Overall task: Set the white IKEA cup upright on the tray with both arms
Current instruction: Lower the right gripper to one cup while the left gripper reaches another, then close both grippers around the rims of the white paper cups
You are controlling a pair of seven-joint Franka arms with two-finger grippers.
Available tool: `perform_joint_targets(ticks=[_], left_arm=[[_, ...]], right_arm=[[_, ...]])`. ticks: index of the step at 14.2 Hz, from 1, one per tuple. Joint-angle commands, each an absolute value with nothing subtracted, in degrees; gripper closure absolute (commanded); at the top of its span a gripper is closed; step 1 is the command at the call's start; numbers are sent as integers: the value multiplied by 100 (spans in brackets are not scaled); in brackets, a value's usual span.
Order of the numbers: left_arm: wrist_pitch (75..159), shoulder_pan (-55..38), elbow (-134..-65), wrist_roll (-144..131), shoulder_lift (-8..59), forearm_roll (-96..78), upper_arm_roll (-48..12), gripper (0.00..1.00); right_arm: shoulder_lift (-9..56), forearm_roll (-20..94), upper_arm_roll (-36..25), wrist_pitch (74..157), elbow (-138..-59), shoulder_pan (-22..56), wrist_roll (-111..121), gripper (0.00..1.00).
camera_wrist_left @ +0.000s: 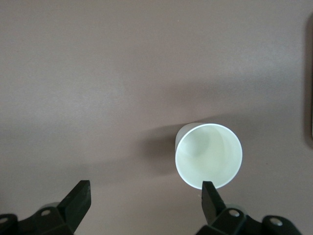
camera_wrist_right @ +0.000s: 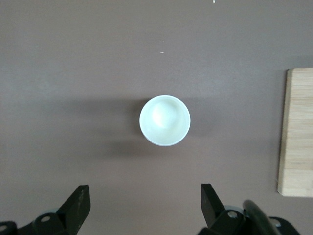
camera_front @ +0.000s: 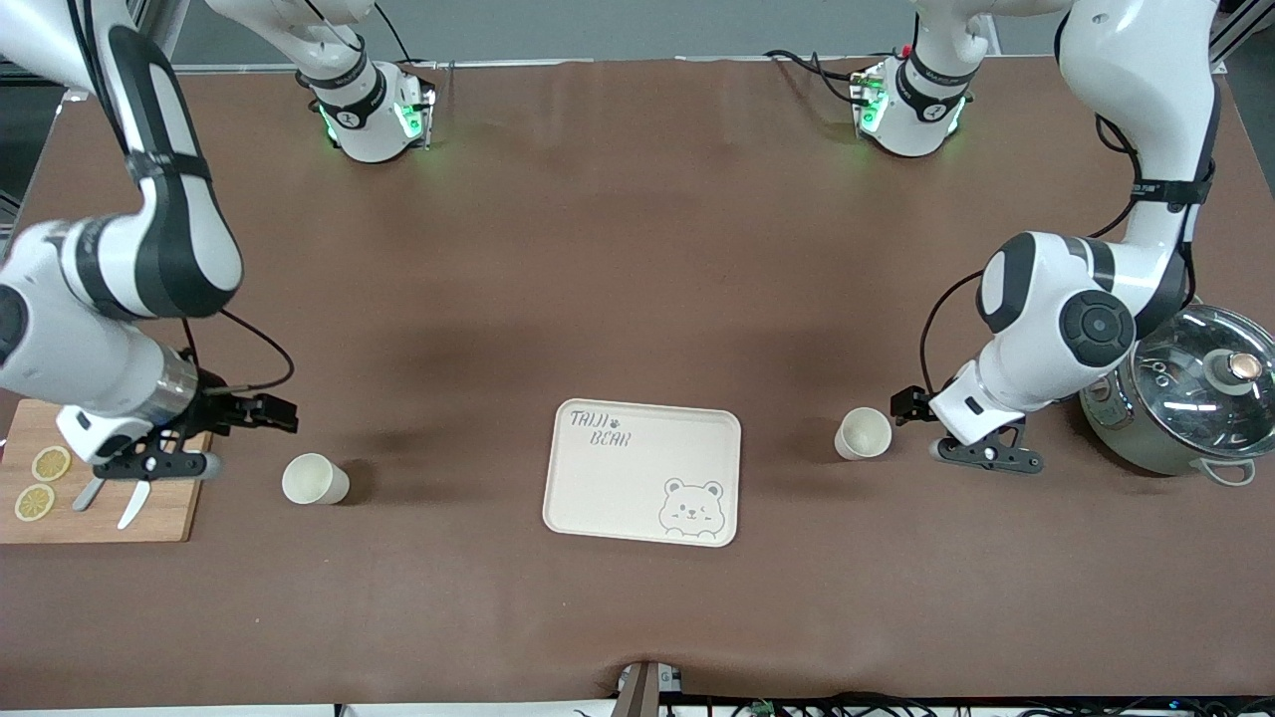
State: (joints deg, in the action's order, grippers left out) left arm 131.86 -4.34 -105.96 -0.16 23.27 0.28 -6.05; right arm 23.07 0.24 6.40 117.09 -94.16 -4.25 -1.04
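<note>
The cream tray (camera_front: 642, 471) with "TAIJI BEAR" lettering and a bear face lies flat near the middle of the table, with nothing on it. One white cup (camera_front: 315, 479) stands upright toward the right arm's end, mouth facing up near my right gripper (camera_front: 277, 410), which is open and low beside it. In the right wrist view the cup (camera_wrist_right: 165, 120) sits ahead of the open gripper (camera_wrist_right: 143, 191). A second white cup (camera_front: 863, 433) lies toward the left arm's end, close to my open left gripper (camera_front: 904, 403). In the left wrist view this cup (camera_wrist_left: 209, 155) is by one fingertip (camera_wrist_left: 209, 193).
A bamboo cutting board (camera_front: 100, 508) with lemon slices (camera_front: 50, 463) and a knife (camera_front: 134, 503) lies under the right arm; its edge shows in the right wrist view (camera_wrist_right: 296, 132). A steel pot with a glass lid (camera_front: 1190, 398) stands beside the left arm.
</note>
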Motion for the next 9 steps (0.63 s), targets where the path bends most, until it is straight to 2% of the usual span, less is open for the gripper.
perform_joint_targets(ticks=[1, 5, 9], left_arm=[[13700, -492, -11004, -61, 2214, -79, -615, 0], [14360, -861, -10995, -588, 2662, -18, -607, 0], [14511, -879, -10951, -607, 2812, 0, -606, 0]], right_arm=[[2487, 9, 615, 11619, -9159, -536, -1, 0], [3127, 9, 606, 11654, -8799, -791, 475, 0], [3383, 0, 606, 11952, -8710, -747, 449, 0]])
